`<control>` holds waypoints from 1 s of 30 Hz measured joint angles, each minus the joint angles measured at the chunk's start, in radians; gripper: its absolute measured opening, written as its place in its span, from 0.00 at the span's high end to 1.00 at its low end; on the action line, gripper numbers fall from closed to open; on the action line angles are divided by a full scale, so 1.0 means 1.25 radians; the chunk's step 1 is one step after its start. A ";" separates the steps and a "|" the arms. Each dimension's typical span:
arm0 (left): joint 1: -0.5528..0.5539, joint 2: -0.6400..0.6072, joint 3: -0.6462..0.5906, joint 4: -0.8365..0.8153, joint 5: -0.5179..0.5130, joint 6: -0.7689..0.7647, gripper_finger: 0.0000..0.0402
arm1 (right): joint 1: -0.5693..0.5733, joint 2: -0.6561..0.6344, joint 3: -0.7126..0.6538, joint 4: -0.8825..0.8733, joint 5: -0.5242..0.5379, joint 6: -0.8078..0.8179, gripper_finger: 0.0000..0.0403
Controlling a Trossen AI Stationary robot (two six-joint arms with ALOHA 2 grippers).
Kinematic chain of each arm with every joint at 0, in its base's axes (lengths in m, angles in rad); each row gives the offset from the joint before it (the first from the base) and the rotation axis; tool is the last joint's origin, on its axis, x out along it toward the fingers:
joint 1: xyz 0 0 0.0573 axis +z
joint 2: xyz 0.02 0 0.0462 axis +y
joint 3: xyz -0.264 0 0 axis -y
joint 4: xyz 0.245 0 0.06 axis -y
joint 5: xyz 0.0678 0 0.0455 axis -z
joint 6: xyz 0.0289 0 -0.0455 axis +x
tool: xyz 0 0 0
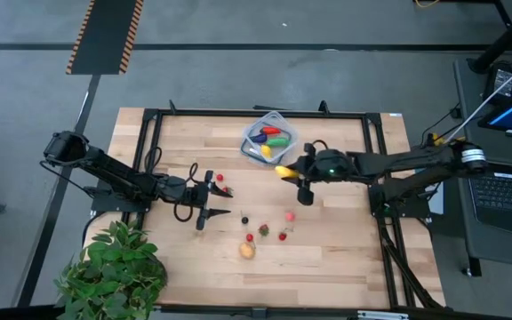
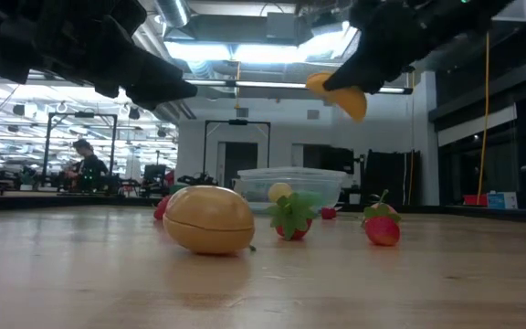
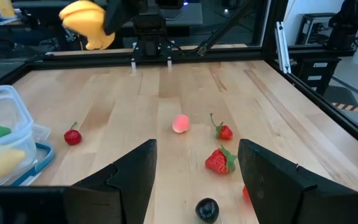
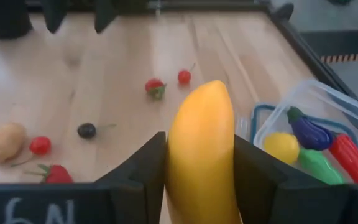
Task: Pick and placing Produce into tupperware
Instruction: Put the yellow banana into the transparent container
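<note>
Produce is partly packed. From above, the tupperware (image 1: 270, 138) sits near the table's (image 1: 345, 258) far edge and already holds four pieces: an eggplant, a red pepper, a green cucumber and a lemon. The right tool (image 1: 284, 171) hangs just beside the tupperware, clamped on a yellow banana (image 1: 283, 171) lifted off the table. The left tool (image 1: 220, 202) hovers with its fingers spread and nothing between them, near two red berries (image 1: 221, 183). Left on the wood are a potato-like piece (image 1: 247, 251), several red berries and strawberries, a pink ball and a dark berry, loosely grouped near the middle.

At table height, the banana (image 2: 341, 95) is well above the surface, with the tupperware (image 2: 290, 185) behind the loose pieces.

The left wrist view shows its fingers (image 3: 129, 177) apart over a strawberry (image 3: 218, 160), a dark berry (image 3: 207, 209), the pink ball (image 3: 181, 123) and a cherry (image 3: 73, 136).

The right wrist view shows the banana (image 4: 201, 152) squeezed between both fingers, the tupperware (image 4: 319, 140) close ahead.

By my judgement roughly a third is done; the banana goes in next, and about eight or nine small pieces remain.
</note>
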 joint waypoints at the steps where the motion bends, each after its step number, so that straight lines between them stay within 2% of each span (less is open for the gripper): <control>1: 0.000 0.000 0.000 0.003 0.000 0.000 0.45 | 0.003 -0.014 -0.018 0.021 0.001 -0.001 0.64; 7: 0.000 0.000 0.000 0.006 0.000 -0.007 0.45 | 0.017 -0.075 -0.127 0.140 -0.001 -0.015 0.64; 13: 0.000 0.000 0.000 0.007 0.000 -0.020 0.45 | 0.026 -0.104 -0.230 0.323 -0.003 -0.019 0.64; 19: 0.000 0.000 0.000 0.007 0.000 -0.021 0.45 | 0.026 -0.104 -0.283 0.426 -0.043 -0.036 0.64; 30: 0.000 0.000 0.000 0.006 0.000 -0.022 0.45 | 0.026 -0.104 -0.362 0.639 -0.068 -0.062 0.64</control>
